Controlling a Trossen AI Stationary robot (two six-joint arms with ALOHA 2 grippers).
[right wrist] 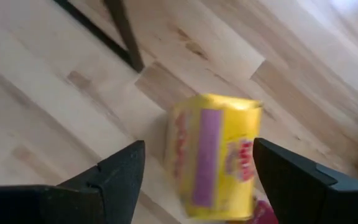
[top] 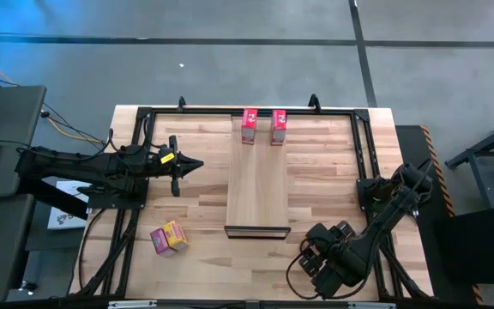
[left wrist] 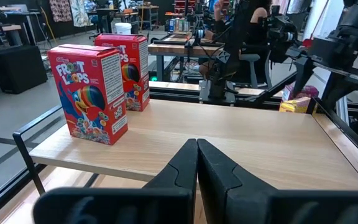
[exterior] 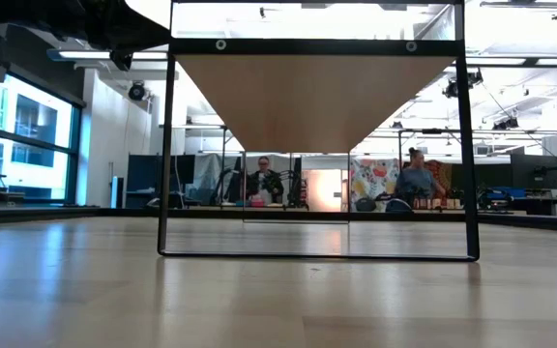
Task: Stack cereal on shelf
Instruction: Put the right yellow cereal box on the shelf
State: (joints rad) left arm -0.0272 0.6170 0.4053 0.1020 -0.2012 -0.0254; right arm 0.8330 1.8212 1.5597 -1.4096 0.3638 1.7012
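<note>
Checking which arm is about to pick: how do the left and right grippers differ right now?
The left gripper is shut on nothing; the right gripper is open. The left one faces level across the long light-wood shelf with the red cereal boxes off to its left; the right one looks down at a yellow cereal box on the striped wooden tabletop. Both have dark fingers.

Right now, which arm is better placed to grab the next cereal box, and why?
Right. The right gripper hangs open over a yellow box framed between its fingers; the left gripper is shut, pointing at the shelf, not at a loose box.
</note>
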